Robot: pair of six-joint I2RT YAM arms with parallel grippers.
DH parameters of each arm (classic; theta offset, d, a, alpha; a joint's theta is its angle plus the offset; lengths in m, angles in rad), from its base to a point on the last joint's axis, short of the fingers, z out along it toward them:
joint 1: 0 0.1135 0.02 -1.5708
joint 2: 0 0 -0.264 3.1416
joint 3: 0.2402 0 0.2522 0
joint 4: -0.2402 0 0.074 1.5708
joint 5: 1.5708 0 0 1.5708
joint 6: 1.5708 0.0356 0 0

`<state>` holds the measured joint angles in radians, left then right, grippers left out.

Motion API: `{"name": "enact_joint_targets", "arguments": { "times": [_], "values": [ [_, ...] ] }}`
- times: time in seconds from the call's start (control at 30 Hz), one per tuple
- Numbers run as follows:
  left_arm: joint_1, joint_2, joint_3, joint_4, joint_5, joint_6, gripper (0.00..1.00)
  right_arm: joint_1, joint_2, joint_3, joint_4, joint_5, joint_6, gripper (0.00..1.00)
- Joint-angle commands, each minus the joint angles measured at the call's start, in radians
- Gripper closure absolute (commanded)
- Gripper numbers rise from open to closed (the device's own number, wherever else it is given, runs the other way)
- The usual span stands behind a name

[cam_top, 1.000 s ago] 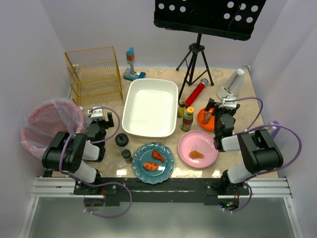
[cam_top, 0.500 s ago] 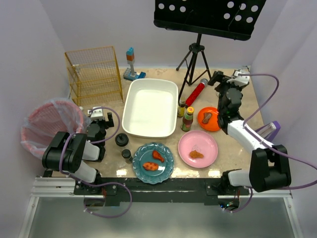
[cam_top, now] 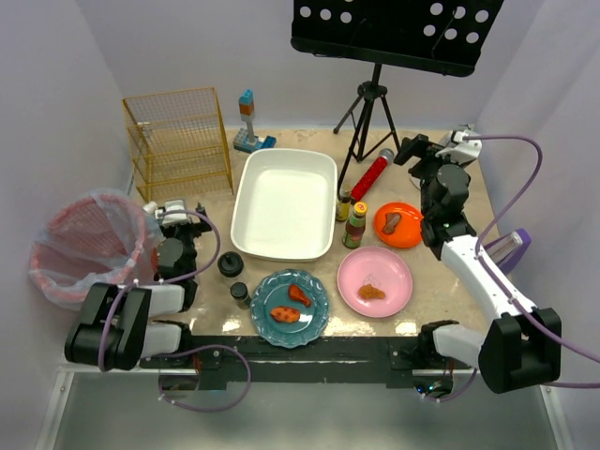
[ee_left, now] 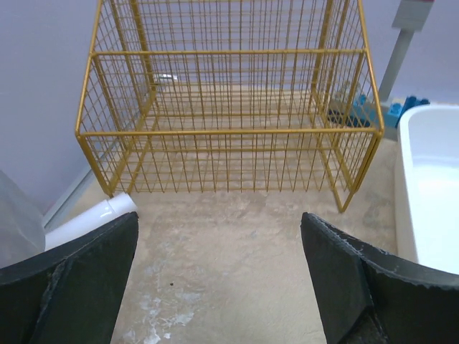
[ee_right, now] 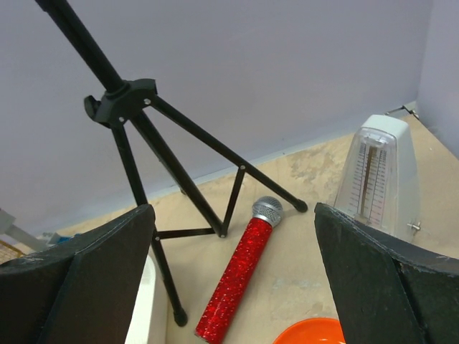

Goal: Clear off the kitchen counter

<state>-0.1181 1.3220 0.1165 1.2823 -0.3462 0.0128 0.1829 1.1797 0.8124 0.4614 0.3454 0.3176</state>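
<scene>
While looking over the kitchen counter (cam_top: 441, 281), stretching out in front of both arms, finding the clearing hardly begun, judging by all the stuff lying out. Seeing a white tub (cam_top: 284, 202) sitting empty in the middle. Seeing, by the near edge, a blue plate (cam_top: 262, 323) carrying two bits of food (cam_top: 298, 295) and a pink plate (cam_top: 394, 267) carrying one more. Spotting an orange plate (cam_top: 412, 234) nearer the right edge, two sauce bottles (cam_top: 355, 225) standing between it and the tub, and a red microphone (cam_top: 371, 174) lying towards the far edge. Noticing two small black jars (cam_top: 231, 264) just beside the tub's near left corner. Guessing at lots left to put away.

Turning to the left gripper (ee_left: 219, 229): hovering low by the left edge, gaping wide, facing a yellow wire basket (ee_left: 229, 107), holding nothing. Turning to the right gripper (ee_right: 233, 211): hanging high over the far right corner, gaping wide too, looking down at the microphone and a metronome (ee_right: 376, 179), holding nothing and touching nothing.
</scene>
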Motion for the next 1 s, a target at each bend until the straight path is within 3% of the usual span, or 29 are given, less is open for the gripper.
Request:
{"name": "enact_joint_targets", "arguments": {
  "times": [0.0, 0.17, 0.47, 0.8, 0.97],
  "values": [
    [-0.015, -0.101, 0.070, -0.147, -0.077, -0.034, 0.00, -0.002, -0.052, 0.036, -0.043, -0.060, 0.034, 0.02],
    [-0.015, -0.173, 0.172, -0.366, -0.011, -0.079, 0.00, 0.000, -0.077, 0.034, -0.076, -0.091, 0.038, 0.02],
    [-0.034, -0.196, 0.261, -0.504, 0.159, -0.160, 0.00, 0.000, -0.097, 0.019, -0.095, -0.115, 0.044, 0.02],
    [-0.170, -0.152, 0.445, -0.672, 0.181, -0.180, 0.00, 0.000, -0.101, 0.018, -0.105, -0.148, 0.052, 0.02],
    [-0.169, -0.112, 0.694, -1.002, 0.168, -0.255, 0.00, -0.002, -0.121, 0.013, -0.121, -0.144, 0.044, 0.02]
  ]
}}
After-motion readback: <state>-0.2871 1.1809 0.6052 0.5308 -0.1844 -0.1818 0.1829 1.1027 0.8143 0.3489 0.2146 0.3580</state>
